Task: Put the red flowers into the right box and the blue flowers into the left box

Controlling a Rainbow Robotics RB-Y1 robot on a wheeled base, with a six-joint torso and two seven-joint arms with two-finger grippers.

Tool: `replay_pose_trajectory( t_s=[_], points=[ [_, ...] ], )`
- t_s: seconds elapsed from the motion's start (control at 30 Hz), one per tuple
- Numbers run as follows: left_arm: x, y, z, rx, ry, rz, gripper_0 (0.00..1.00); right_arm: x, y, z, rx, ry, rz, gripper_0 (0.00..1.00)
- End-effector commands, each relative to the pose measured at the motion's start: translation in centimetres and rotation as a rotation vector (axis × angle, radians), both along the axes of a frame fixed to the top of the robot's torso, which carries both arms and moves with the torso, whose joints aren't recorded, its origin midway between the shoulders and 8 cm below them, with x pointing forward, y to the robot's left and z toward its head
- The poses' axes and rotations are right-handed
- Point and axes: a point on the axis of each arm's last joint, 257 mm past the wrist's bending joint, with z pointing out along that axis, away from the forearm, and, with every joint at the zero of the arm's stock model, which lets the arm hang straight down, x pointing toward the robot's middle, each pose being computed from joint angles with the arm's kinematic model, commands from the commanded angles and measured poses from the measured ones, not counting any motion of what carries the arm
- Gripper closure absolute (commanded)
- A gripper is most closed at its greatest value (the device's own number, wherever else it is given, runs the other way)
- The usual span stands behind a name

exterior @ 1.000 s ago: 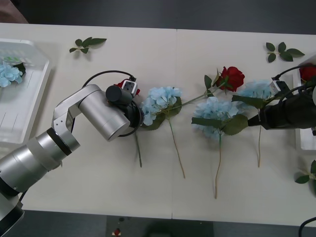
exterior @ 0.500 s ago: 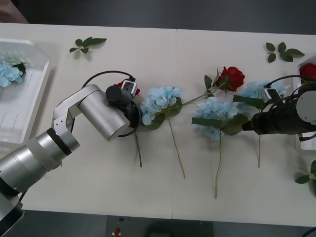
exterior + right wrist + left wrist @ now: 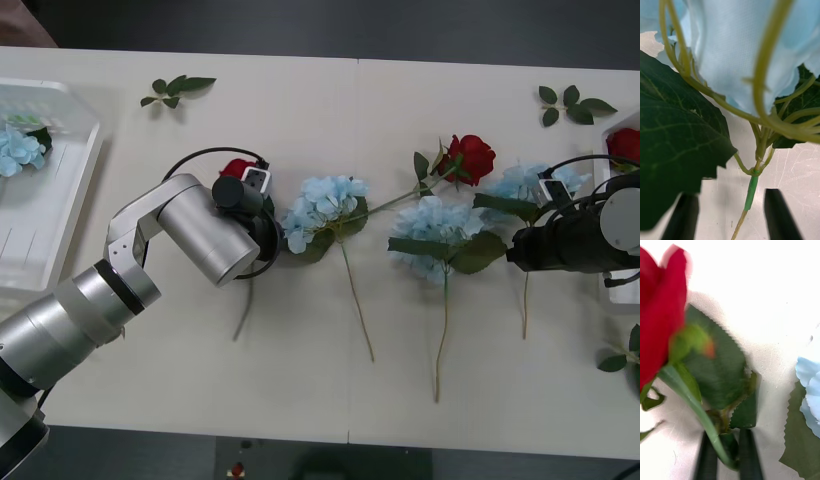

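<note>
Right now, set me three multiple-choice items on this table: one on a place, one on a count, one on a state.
1. Where is the sorted blue flower?
A. in the left box
B. on the floor
C. under a loose leaf

2. How many blue flowers lie loose on the table?
A. one
B. three
C. five

3. The left gripper has its jaws:
A. wide open
B. shut on the stem of a rose
C. shut on a blue bloom

Answers:
1 A: it lies at that tray's far corner.
2 B: three pale heads sit in a row mid-table.
3 B: the left wrist view shows the jaws pinching the green stem.
</note>
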Motion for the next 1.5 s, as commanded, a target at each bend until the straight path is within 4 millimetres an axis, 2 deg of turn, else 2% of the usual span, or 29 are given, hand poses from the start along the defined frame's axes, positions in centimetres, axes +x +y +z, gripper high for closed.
replay_pose_trajectory(
  t_s=[0.03, 0.23, 0.27, 0.3, 0.33, 0.47, 0.5, 0.63, 0.8, 0.87, 0.93, 1.13, 1.27, 1.43, 1.47, 1.5],
  points=[
    [1.6, -1.5, 2.7, -0.018, -0.051, -0.019, 1.0, 0.8, 0.1, 1.2, -0.037, -0.033, 0.052, 1.0],
    [1.8, -1.2, 3.1, -0.011, -0.06, -0.022, 1.0, 1.0, 0.2, 1.4, -0.033, -0.043, 0.056, 1.0],
    [1.9, -1.1, 3.5, -0.01, -0.067, -0.022, 1.0, 1.0, 0.2, 1.5, -0.034, -0.047, 0.057, 0.68],
    [2.0, -1.0, 3.9, -0.008, -0.077, -0.028, 1.0, 1.2, 0.1, 1.6, -0.034, -0.053, 0.056, 0.15],
    [2.1, -0.8, 4.6, -0.009, -0.093, -0.033, 1.0, 1.3, 0.1, 1.8, -0.033, -0.058, 0.057, 0.0],
    [2.1, -0.8, 7.6, -0.047, -0.13, -0.062, 1.0, 1.4, 0.2, 2.3, -0.019, -0.069, 0.067, 0.0],
    [2.0, -1.0, 9.2, -0.08, -0.141, -0.072, 1.0, 1.4, 0.4, 2.5, -0.009, -0.074, 0.072, 0.0],
    [1.4, -1.3, 13.0, -0.165, -0.161, -0.097, 1.0, 1.3, 0.3, 2.9, 0.009, -0.075, 0.079, 0.0],
    [-0.2, -2.3, 18.5, -0.288, -0.181, -0.145, 1.0, 0.5, 0.3, 5.3, 0.038, -0.07, 0.109, 0.0],
    [-0.7, -3.0, 20.0, -0.329, -0.186, -0.158, 1.0, 0.0, 0.6, 6.4, 0.06, -0.069, 0.126, 0.0],
    [-1.2, -4.0, 22.9, -0.405, -0.205, -0.17, 1.0, -0.7, 1.0, 8.2, 0.087, -0.085, 0.186, 0.0],
    [-2.3, -6.8, 29.1, -0.604, -0.235, -0.194, 1.0, -2.7, 2.4, 12.5, 0.192, -0.151, 0.352, 0.0],
    [-2.2, -9.7, 33.2, -0.738, -0.267, -0.17, 1.0, -4.0, 3.9, 15.1, 0.279, -0.209, 0.456, 0.0],
    [-2.1, -13.1, 36.7, -0.856, -0.31, -0.135, 1.0, -5.0, 5.7, 17.9, 0.384, -0.272, 0.532, 0.0],
    [-2.2, -14.3, 37.6, -0.898, -0.316, -0.125, 1.0, -5.4, 6.4, 18.8, 0.422, -0.288, 0.552, 0.0],
    [-2.2, -14.6, 37.9, -0.91, -0.317, -0.119, 1.0, -5.5, 6.6, 19.1, 0.436, -0.292, 0.561, 0.0]
  ],
)
